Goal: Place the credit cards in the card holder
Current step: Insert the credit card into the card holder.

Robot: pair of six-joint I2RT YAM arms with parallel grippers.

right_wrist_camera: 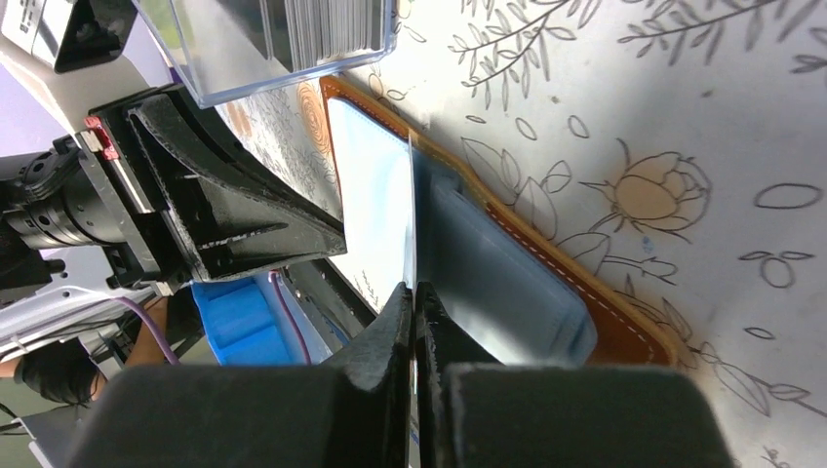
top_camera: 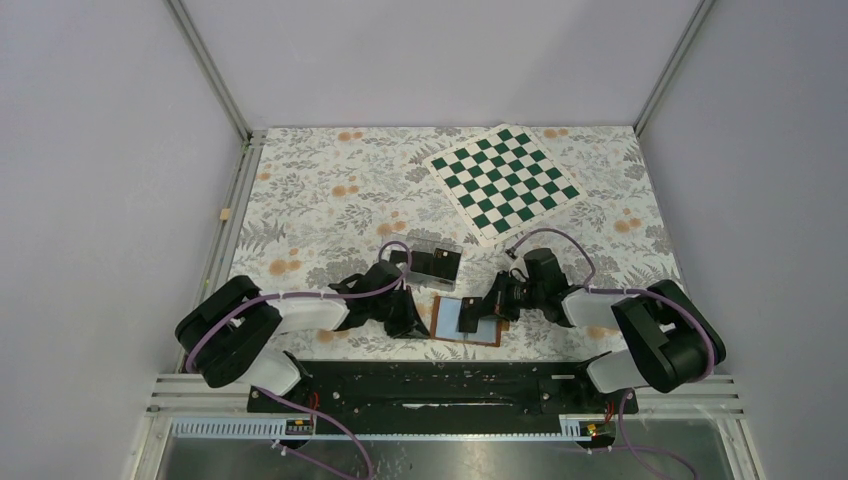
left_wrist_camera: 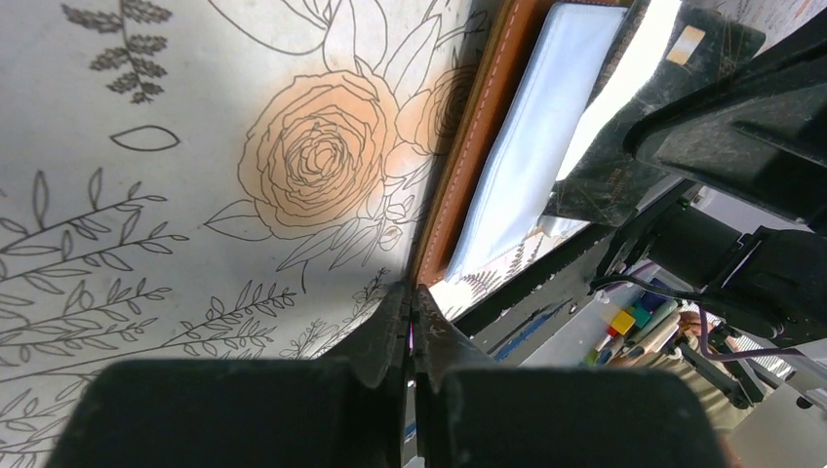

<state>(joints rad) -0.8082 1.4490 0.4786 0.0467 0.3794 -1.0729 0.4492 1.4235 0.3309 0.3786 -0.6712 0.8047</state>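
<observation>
Left pincer point(left_wrist_camera: 411, 302) closed at card holder point(left_wrist_camera: 458, 185) edge, right pincer point(right_wrist_camera: 414, 297) gripping credit card point(left_wrist_camera: 629, 146)

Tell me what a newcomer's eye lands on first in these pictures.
First, the green-and-white checkered board, lying askew at the far right of the flowered table. Next, the open card holder at the near centre. There the right gripper is shut on a dark credit card held over the pale sleeves, and the left gripper is shut at the leather edge. Just behind sits a clear box of stacked cards.
</observation>
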